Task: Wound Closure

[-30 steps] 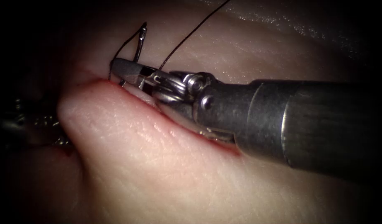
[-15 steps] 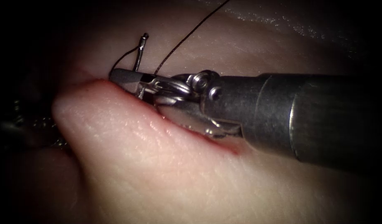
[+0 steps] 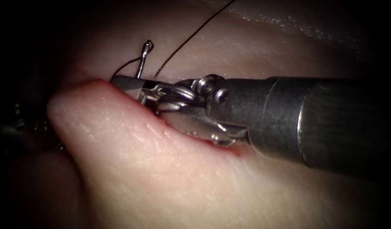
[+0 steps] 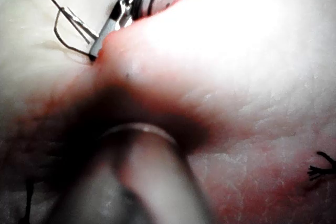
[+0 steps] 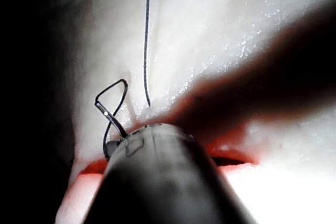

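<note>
In the cut [image 3: 195, 135], the needle [image 3: 143, 59] is pinched near its tail end by the closed jaws of the right tool [image 3: 132, 82], its forward part hidden in the tissue [image 3: 132, 169]. The thread [image 3: 191, 36] is looped from the tail and led away over the far side. The left tool [image 4: 142, 177] is pressed against the raised near lip; whether its jaws are spread cannot be told.

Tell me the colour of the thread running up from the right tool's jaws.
Dark, nearly black: the thread shows best against the pale tissue in the endoscope view.

Right tool [image 3: 132, 82] lies nearly level, jaws clamped together.
</note>
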`<state>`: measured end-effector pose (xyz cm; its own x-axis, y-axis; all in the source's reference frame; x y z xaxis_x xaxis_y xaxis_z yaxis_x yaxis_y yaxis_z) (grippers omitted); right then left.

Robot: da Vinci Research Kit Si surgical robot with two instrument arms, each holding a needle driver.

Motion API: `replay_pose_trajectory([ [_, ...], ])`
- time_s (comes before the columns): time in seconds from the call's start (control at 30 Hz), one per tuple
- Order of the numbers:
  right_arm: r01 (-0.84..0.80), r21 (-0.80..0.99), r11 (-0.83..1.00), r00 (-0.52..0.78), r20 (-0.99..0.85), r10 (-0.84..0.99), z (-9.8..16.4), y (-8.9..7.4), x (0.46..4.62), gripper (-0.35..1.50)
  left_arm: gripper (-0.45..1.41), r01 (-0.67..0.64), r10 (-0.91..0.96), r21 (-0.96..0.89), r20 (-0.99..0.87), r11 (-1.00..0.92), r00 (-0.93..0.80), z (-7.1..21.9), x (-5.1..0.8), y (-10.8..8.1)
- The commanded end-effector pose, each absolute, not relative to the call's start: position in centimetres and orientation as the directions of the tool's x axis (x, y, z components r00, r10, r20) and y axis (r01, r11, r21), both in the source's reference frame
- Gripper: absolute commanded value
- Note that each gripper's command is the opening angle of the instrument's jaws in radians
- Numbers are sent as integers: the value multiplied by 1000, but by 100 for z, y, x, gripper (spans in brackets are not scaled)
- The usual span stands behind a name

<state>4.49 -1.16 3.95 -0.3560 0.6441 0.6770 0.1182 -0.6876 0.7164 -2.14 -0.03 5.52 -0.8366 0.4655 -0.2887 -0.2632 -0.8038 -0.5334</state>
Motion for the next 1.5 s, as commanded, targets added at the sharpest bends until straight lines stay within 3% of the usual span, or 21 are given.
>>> replay_pose_trajectory([
  [0.03, 131, 719, -683, -353, 677, 645, 396, -114, 458, -35, -28, -262, 465, -534, -289, -804, -837, 558, -219, -7],
  [1.27, 256, 700, -667, -355, 709, 609, 370, -107, 476, -35, -32, -261, 465, -538, -287, -802, -837, 558, -219, -9],
  [1.37, 210, 784, -584, -419, 612, 671, 378, -101, 471, -35, -32, -260, 465, -539, -286, -801, -838, 556, -219, -8],
  [1.4, 199, 807, -557, -454, 579, 677, 382, -97, 469, 32, -32, -260, 465, -540, -286, -800, -838, 556, -219, -8],
  [1.43, 189, 821, -539, -473, 557, 683, 385, -95, 466, 68, -32, -260, 465, -541, -286, -800, -838, 555, -219, -7],
  [1.5, 176, 841, -511, -498, 524, 691, 390, -90, 457, 98, -32, -257, 464, -545, -284, -798, -839, 554, -219, -5],
])
